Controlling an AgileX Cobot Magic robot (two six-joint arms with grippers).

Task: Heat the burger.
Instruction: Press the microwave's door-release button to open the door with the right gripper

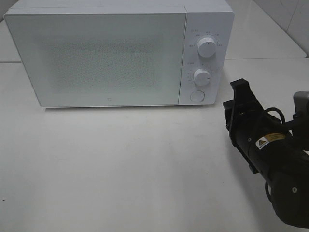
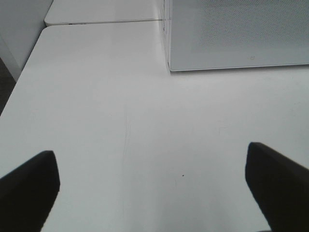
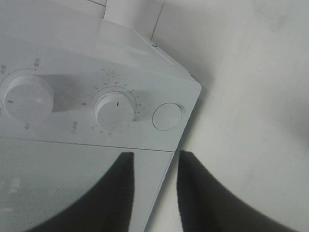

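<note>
Hovering just off the microwave's [image 1: 96, 53] front right corner: right gripper [image 3: 154, 157], jaws narrow, nothing between them. Left gripper [image 2: 149, 154] spread wide over the counter [image 1: 120, 169], off the microwave's front left. Burger not visible; door shut, so possibly inside, can't tell.

Risks, as I judge: fingers slip off the lower knob [image 1: 202, 76], or clip the round button [image 1: 196, 95] and pop the door; a hard push could shove the microwave.

Count: one microwave; lower knob plus upper knob [image 1: 207, 46], two in all; one button; two grippers.

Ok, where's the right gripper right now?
In the exterior high view, the right gripper sits on the right side, just beside the round button of the microwave.
</note>
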